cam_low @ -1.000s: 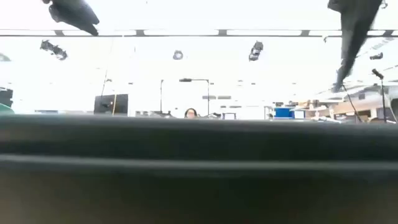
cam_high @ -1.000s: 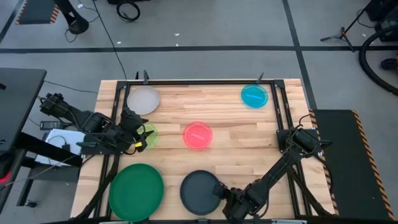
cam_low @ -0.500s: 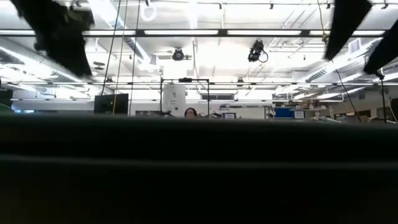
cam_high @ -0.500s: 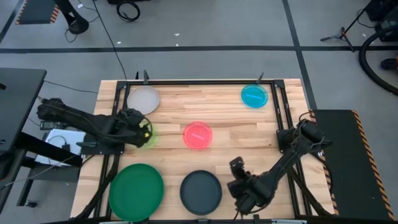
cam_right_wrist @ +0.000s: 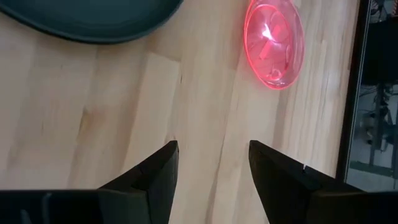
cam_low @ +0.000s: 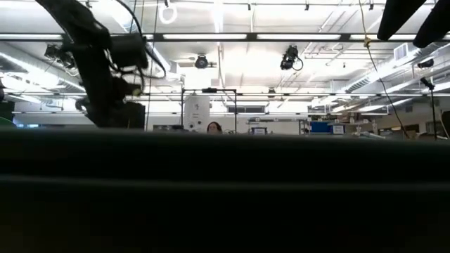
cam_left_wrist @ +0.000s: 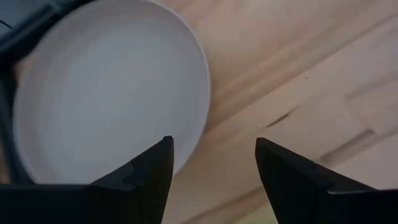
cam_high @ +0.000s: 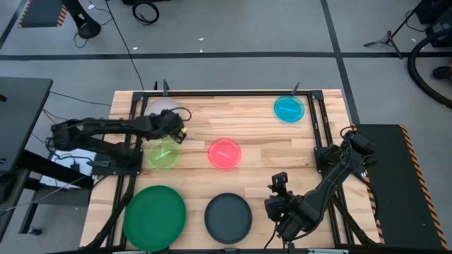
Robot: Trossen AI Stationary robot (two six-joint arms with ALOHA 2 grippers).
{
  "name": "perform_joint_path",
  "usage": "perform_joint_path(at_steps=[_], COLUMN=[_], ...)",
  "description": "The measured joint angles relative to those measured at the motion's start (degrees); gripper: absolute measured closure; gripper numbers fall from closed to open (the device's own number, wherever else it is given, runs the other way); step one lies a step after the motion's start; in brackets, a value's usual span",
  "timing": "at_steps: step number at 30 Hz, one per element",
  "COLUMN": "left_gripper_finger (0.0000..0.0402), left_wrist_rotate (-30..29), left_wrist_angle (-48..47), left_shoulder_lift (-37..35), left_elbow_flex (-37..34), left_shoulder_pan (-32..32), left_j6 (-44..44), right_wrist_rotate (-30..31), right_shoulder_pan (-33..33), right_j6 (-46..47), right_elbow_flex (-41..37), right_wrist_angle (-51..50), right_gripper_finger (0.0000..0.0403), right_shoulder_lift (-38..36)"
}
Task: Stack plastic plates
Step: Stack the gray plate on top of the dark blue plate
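In the high view my left gripper (cam_high: pixel 177 131) hovers open over the near right rim of the whitish-grey plate (cam_high: pixel 162 110), which lies flat near the far left corner; the left wrist view shows that plate (cam_left_wrist: pixel 106 93) beyond the spread fingers (cam_left_wrist: pixel 211 171). The lime plate (cam_high: pixel 162 154), pink plate (cam_high: pixel 224 153), cyan plate (cam_high: pixel 289 109), dark green plate (cam_high: pixel 154 217) and black plate (cam_high: pixel 228 217) each lie flat and apart. My right gripper (cam_high: pixel 280 185) is open to the right of the black plate, over bare wood (cam_right_wrist: pixel 211 168), with the pink plate (cam_right_wrist: pixel 274 43) ahead.
A black metal frame (cam_high: pixel 319 127) runs along the table's left, far and right sides. Bare wood lies between the pink and cyan plates. In the low view a dark band (cam_low: pixel 225 197) blocks the tabletop; only my left arm (cam_low: pixel 98 63), part of my right gripper and the room behind show.
My left gripper has come down and swung from above the lime plate toward the far edge, over the whitish-grey plate's rim; the lime plate is uncovered. My right gripper has drawn back from the black plate's right rim, toward the right and far side. The black plate stays put.
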Motion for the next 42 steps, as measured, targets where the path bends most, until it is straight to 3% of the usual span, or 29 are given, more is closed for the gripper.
perform_joint_path(at_steps=[8,12,20,24,29,35,39,42], left_gripper_finger=[0.0172,0.0194,0.0320,0.0386,0.0386,0.0387,0.0388,0.0388], left_wrist_rotate=[4.86,7.93,10.66,9.32,5.61,5.62,4.95,4.99], left_wrist_angle=[7.19,8.57,9.92,10.68,9.25,4.88,5.24,5.45], left_shoulder_lift=[10.65,13.52,13.97,14.08,11.93,3.02,-2.66,-3.46], left_elbow_flex=[-0.02,0.28,0.15,0.11,-0.17,0.84,3.27,6.17], left_shoulder_pan=[9.58,12.72,13.08,11.96,8.06,0.68,-9.40,-20.35], left_j6=[8.33,11.01,12.37,13.95,15.62,15.53,16.73,19.00], right_wrist_rotate=[0.12,0.13,1.41,1.79,2.88,2.91,2.91,2.93], right_shoulder_pan=[-0.83,-1.14,-1.19,-1.77,-2.60,-3.31,-4.58,-6.21], right_j6=[0.00,-0.03,-1.69,-3.99,-4.70,-6.99,-10.90,-13.54], right_elbow_flex=[0.00,0.00,0.00,0.00,0.00,0.00,0.00,0.00], right_wrist_angle=[1.04,2.02,2.23,2.37,2.36,2.37,2.42,2.79], right_gripper_finger=[0.0198,0.0199,0.0199,0.0199,0.0199,0.0199,0.0199,0.0198], right_shoulder_lift=[0.00,0.00,0.02,0.02,0.02,0.02,0.02,0.02])
